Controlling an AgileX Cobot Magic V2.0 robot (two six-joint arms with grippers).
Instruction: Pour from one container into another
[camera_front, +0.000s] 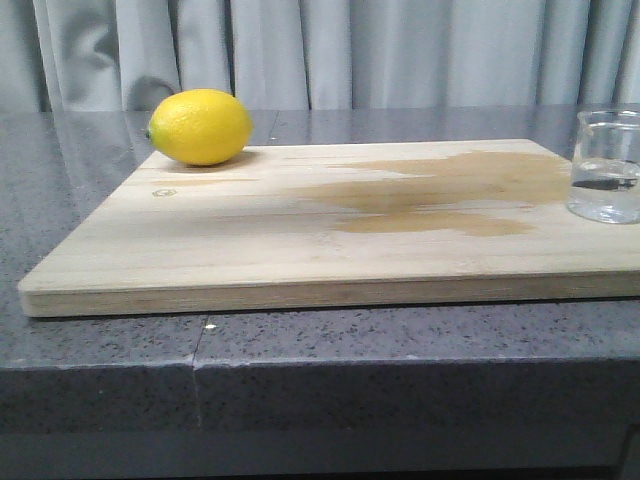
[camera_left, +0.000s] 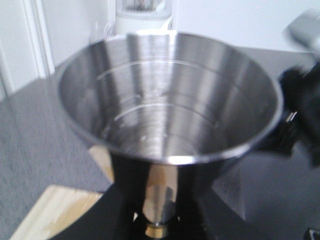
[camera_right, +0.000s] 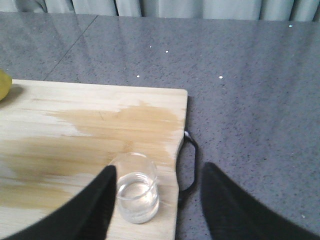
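Observation:
The clear glass beaker (camera_front: 606, 165) stands upright at the right end of the wooden board (camera_front: 300, 250) and holds a little clear liquid. In the right wrist view the beaker (camera_right: 135, 194) sits between the fingers of my open right gripper (camera_right: 158, 172), close to one finger (camera_right: 97, 202) and apart from the other. My left gripper (camera_left: 160, 202) is shut on the narrow gold-banded waist of the steel jigger (camera_left: 167, 100). The jigger's wide upper cone fills that view. Neither gripper shows in the front view.
A yellow lemon (camera_front: 200, 127) rests at the board's far left corner. A darker wet patch (camera_front: 440, 195) spreads across the board's middle and right. A black loop handle (camera_right: 191, 165) hangs off the board's edge near the beaker. Grey speckled counter (camera_front: 100, 350) surrounds the board.

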